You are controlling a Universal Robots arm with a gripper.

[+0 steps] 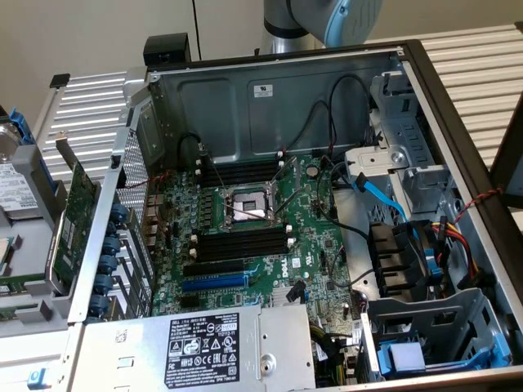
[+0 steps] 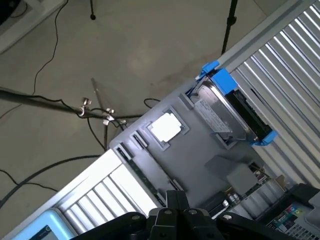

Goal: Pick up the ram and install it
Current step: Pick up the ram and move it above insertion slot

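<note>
Exterior view, far lower left: a thin green strip that looks to be the ram (image 1: 20, 282) lies flat on the grey tray (image 1: 49, 314). The frame's left edge cuts it off, and I cannot tell more of it. Above it on the same tray, at the left edge, sits a hard drive (image 1: 12, 184) in a blue caddy. Just right of the tray, a green expansion card (image 1: 78, 204) stands on edge against the outside of the open computer case (image 1: 458, 106).

Inside the case, at mid-frame, the motherboard (image 1: 270, 261) lies flat. Long black slots (image 1: 242, 242) with white end clips run below the processor socket (image 1: 245, 208), with another bank above it. The ram is not in them. The arm (image 1: 319, 20) shows at the top centre, behind the case.

In the wrist view the gripper (image 2: 175, 212) hangs well above the tray, its black fingers pressed together with nothing between them. On the tray under it, a white square part (image 2: 166, 126) rests in a recess near the hard drive.
</note>
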